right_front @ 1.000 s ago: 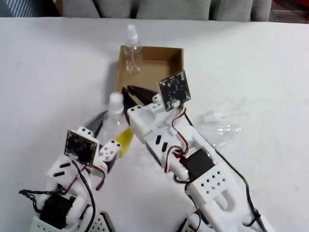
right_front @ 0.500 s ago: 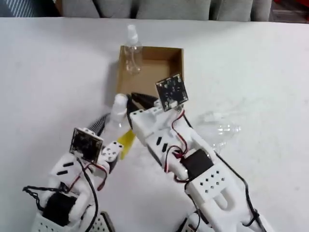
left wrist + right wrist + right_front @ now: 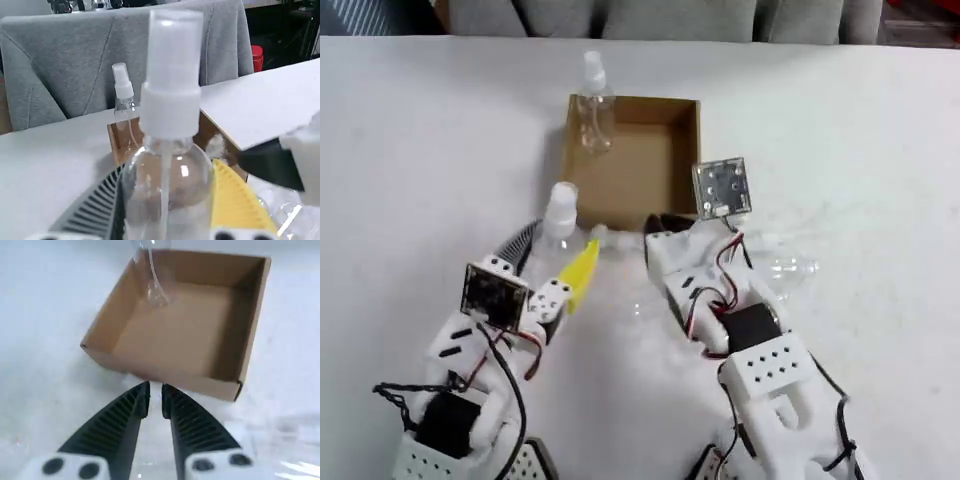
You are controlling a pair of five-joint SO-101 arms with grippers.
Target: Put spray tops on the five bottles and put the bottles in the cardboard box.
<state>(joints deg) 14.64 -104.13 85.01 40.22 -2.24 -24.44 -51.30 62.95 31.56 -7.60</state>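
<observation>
My left gripper (image 3: 560,240) is shut on a clear bottle (image 3: 560,208) with a white spray top, held upright just in front of the cardboard box (image 3: 682,150). In the left wrist view the bottle (image 3: 167,125) stands between the grey and yellow fingers. A second capped bottle (image 3: 592,108) stands upright in the box's far left corner. My right gripper (image 3: 658,222) hovers at the box's near edge, to the right of the held bottle. Its black fingers (image 3: 125,415) are nearly together with nothing between them, pointing at the box (image 3: 180,335).
Clear bottles without tops (image 3: 782,262) lie on the white table to the right of the right arm. A small white piece (image 3: 602,236) lies by the box's front wall. Grey chairs (image 3: 75,65) stand behind the table's far edge.
My right gripper has drawn away from the held bottle's spray top, moved right along the box's near edge, and closed. The left gripper kept hold of the bottle, shifting only slightly.
</observation>
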